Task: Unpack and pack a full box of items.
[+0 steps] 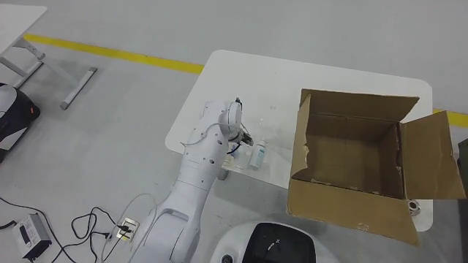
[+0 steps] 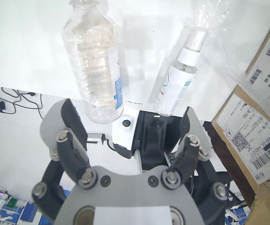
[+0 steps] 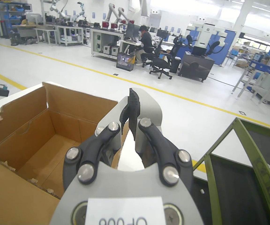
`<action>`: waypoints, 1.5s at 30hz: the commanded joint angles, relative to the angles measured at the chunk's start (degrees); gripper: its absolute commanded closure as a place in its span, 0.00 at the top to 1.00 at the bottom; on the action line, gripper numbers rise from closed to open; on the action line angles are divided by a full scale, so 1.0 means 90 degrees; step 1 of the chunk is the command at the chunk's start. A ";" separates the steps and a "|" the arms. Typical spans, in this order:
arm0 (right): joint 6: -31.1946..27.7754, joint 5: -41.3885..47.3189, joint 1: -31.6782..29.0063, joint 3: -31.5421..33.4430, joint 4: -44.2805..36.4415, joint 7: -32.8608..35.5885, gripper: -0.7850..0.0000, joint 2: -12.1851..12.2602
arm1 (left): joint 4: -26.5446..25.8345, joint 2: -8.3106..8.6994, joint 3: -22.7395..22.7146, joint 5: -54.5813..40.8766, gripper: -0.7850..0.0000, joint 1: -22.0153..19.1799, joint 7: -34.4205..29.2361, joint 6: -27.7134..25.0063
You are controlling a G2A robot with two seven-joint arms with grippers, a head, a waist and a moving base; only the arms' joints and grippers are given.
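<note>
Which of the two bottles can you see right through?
The bigger clear plastic water bottle, with a screw cap. The slim spray bottle beside it has a solid white body.

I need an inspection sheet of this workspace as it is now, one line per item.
Surface: white table, rounded corners.
Job's things: cardboard box open, flaps up; water bottle and spray bottle lying on the table, outside it.
Clutter: clear plastic film on the table.
End effectors: left end effector open, empty, near the bottles; right end effector shut, empty, beside the box.
Cables: cables on the floor beside the table.
Surroundings: yellow floor line; green frame.
</note>
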 commanded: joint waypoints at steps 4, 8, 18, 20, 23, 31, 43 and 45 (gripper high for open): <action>-0.0418 0.0511 0.0017 0.0292 0.0336 0.0979 1.00 0.0053 | 0.0000 0.0000 0.0000 0.0000 1.00 0.0000 0.0000 0.0000; -0.0749 0.1087 0.0120 0.0178 0.0613 0.2004 1.00 0.0108 | 0.0000 0.0000 0.0000 0.0000 1.00 0.0000 0.0000 0.0000; -0.0191 0.1554 0.0457 -0.0647 0.1198 0.2957 1.00 0.0116 | 0.0000 0.0000 0.0000 0.0000 1.00 0.0000 0.0000 0.0000; -0.0118 0.1574 0.0554 -0.0837 0.1286 0.3111 1.00 0.0117 | 0.0000 0.0000 0.0000 0.0000 1.00 0.0000 0.0000 0.0000; -0.0020 0.1510 0.0704 -0.1096 0.1381 0.3243 1.00 0.0118 | 0.0000 0.0000 0.0000 0.0000 1.00 0.0000 0.0000 0.0000; 0.0023 0.1470 0.0779 -0.1228 0.1405 0.3280 1.00 0.0117 | 0.0000 0.0000 0.0000 0.0000 1.00 0.0000 0.0000 0.0000; 0.0404 0.1292 0.0674 -0.1426 0.1261 0.3497 0.01 0.0113 | 0.0000 0.0000 0.0000 0.0000 1.00 0.0000 0.0000 0.0000; 0.0528 0.1361 0.0679 -0.1465 0.1270 0.3613 0.00 0.0112 | 0.0000 0.0000 0.0000 0.0000 1.00 0.0000 0.0000 0.0000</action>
